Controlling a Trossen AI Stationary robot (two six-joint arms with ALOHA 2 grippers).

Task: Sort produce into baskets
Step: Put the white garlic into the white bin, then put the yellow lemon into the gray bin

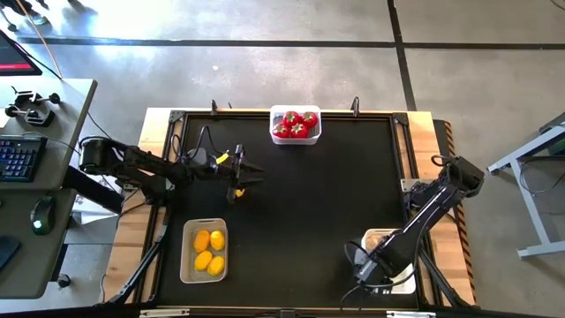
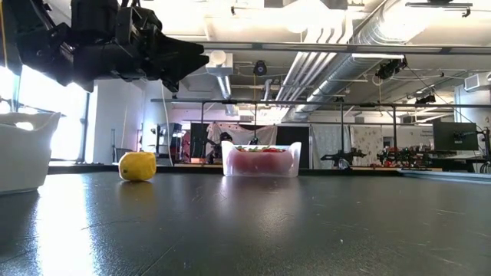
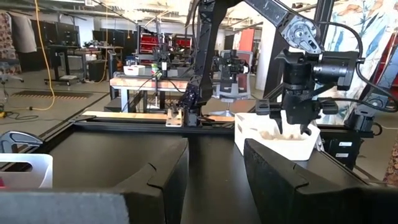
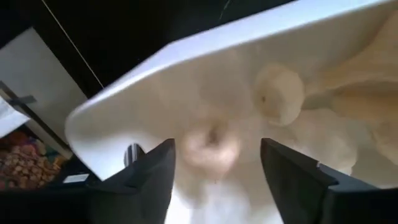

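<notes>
An off-white garlic bulb [image 4: 212, 144], blurred, sits between the spread fingers of the right gripper [image 4: 217, 163], just above the white plastic basket [image 4: 124, 93] holding other garlic; seemingly a release. One yellow oval lemon [image 2: 137, 165] remains on the black table [image 1: 335, 203]; the left gripper [image 1: 240, 173], fingers apart and empty, hovers there; next, a descent onto it.
</notes>
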